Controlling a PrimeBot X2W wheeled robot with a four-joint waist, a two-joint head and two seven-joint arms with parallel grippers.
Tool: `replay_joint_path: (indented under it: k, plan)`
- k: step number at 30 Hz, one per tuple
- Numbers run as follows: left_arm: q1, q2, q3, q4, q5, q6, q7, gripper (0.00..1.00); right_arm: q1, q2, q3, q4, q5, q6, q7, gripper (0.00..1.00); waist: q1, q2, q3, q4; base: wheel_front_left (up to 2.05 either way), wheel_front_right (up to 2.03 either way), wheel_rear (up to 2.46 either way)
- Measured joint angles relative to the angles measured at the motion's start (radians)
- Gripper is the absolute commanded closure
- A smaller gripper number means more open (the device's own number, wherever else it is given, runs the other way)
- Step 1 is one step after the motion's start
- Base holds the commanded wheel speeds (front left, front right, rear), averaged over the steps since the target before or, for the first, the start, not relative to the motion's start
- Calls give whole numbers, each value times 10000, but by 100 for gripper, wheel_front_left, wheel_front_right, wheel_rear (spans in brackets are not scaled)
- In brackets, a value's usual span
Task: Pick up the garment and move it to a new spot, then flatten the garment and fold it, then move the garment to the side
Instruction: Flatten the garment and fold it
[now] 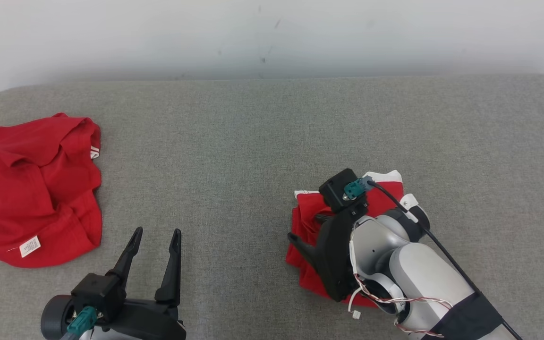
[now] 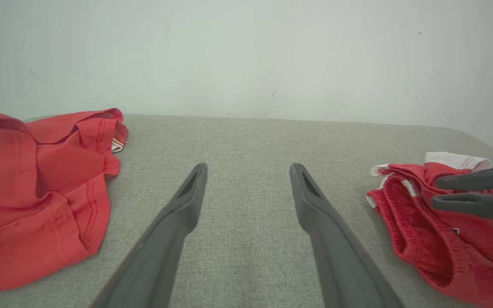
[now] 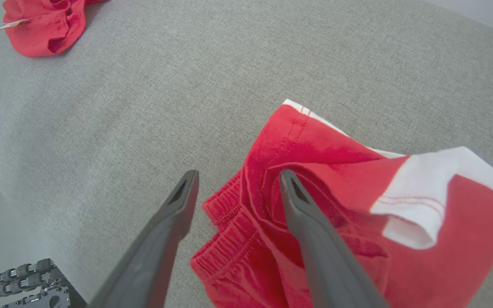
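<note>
From the head, the left gripper (image 1: 157, 232) sits at the lower left above the grey bench (image 1: 253, 141), its two fingers spread wide with nothing between them. A red heap (image 1: 31, 189) of crumpled cloth lies near it at the bench's left edge, with a white label (image 1: 29, 246) showing on its near side. The shorts (image 1: 387, 196), red with white trim, lie bunched at the right of the bench, well apart from the heap. The right gripper (image 1: 306, 227) hangs over their left side and its pale forearm covers much of them. From the left wrist, the left gripper (image 2: 248, 167) stands released over bare bench (image 2: 246, 137), with the heap (image 2: 37, 192) to one side and the shorts (image 2: 417, 231) to the other. The right gripper (image 2: 437, 191) reaches in from the right edge, its fingers just above the shorts. From the right wrist, the right gripper (image 3: 239, 173) is released, its jaws apart and clamping nothing. One finger lies over bare bench (image 3: 144, 85) just beside the elastic waistband, and the other rests at a fold in the shorts (image 3: 464, 214). A white band (image 3: 422, 188) runs across the cloth beyond that finger, and the heap (image 3: 45, 30) lies far off at the upper left
</note>
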Motion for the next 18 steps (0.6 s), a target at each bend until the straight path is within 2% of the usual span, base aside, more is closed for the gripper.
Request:
replay_joint_path:
  k: [4,12,15,18]
  plan:
    - [0,-2,0,4,0,0,0,0,0,54,121,-257,180,226,-169,0,0,0,-12,-7,0,0,0]
    - [5,54,56,8,-13,10,-4,0,-80,88,-151,-1580,495,311,-1051,0,0,0,-48,-79,0,0,0]
    - [6,58,81,-6,-12,15,-59,0,-122,-75,-658,-2013,75,46,-1615,0,0,0,-73,-133,0,0,0]
    - [30,117,213,-27,-8,111,-142,0,-81,-617,-1294,-2192,-309,-276,-2242,0,0,1,-122,-218,0,0,0]
